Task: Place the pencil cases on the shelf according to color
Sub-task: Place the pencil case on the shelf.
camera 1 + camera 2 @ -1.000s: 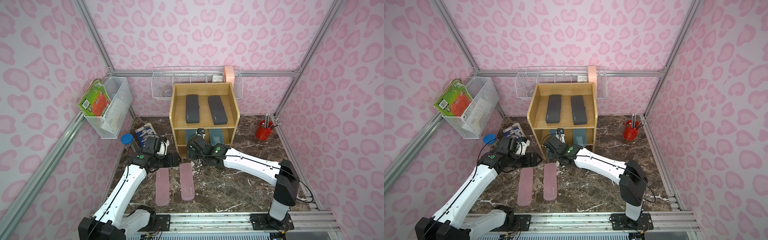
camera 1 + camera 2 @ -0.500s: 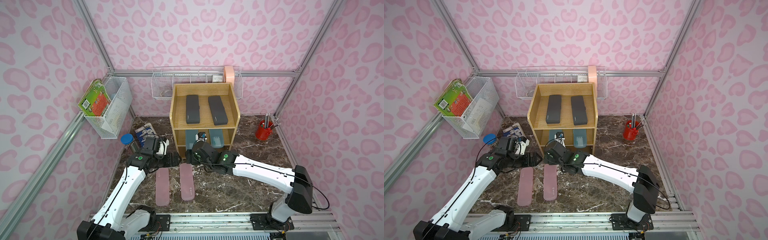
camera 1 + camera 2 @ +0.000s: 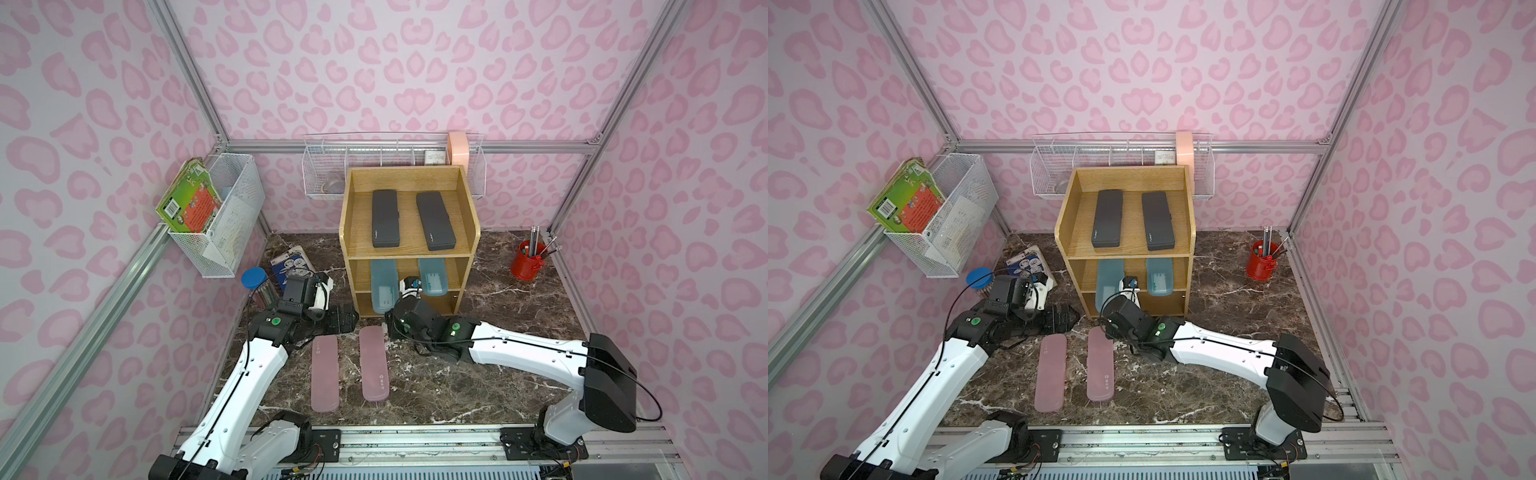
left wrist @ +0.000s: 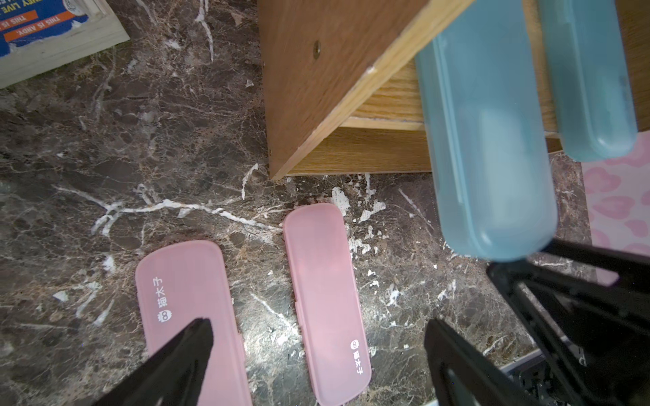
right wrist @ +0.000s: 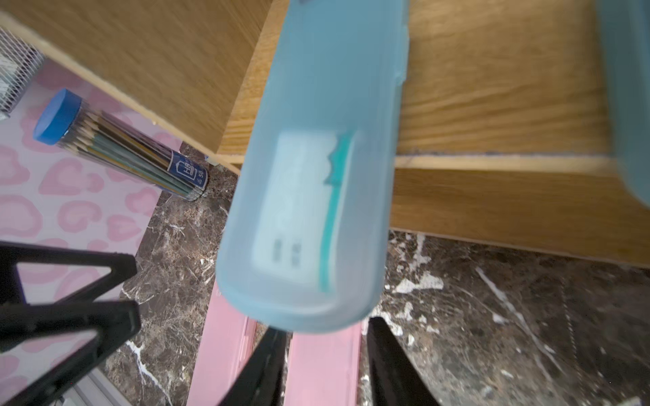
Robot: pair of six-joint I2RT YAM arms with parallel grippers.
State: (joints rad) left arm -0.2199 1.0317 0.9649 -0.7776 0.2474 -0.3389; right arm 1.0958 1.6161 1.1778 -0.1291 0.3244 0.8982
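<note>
Two pink pencil cases lie side by side on the marble table in front of the shelf (image 3: pixel 409 254): the left one (image 3: pixel 325 372) and the right one (image 3: pixel 374 363). My right gripper (image 5: pixel 327 337) is partly shut by the near end of the left teal case. My left gripper (image 4: pixel 316 334) hangs open above both pink cases, touching neither. Two teal cases (image 3: pixel 384 286) (image 3: pixel 432 276) rest on the middle tier; the left one juts out past its edge. Two black cases (image 3: pixel 385 223) (image 3: pixel 436 226) lie on the top tier.
A blue-lidded tube of pencils (image 3: pixel 254 279) and a booklet (image 3: pixel 291 264) sit left of the shelf. A red pen cup (image 3: pixel 528 264) stands at the right. White wire baskets hang on the left wall (image 3: pixel 216 224) and the back wall (image 3: pixel 332 174).
My right gripper drew back from the shelf's middle tier and went from open to partly shut. The left arm barely moved.
</note>
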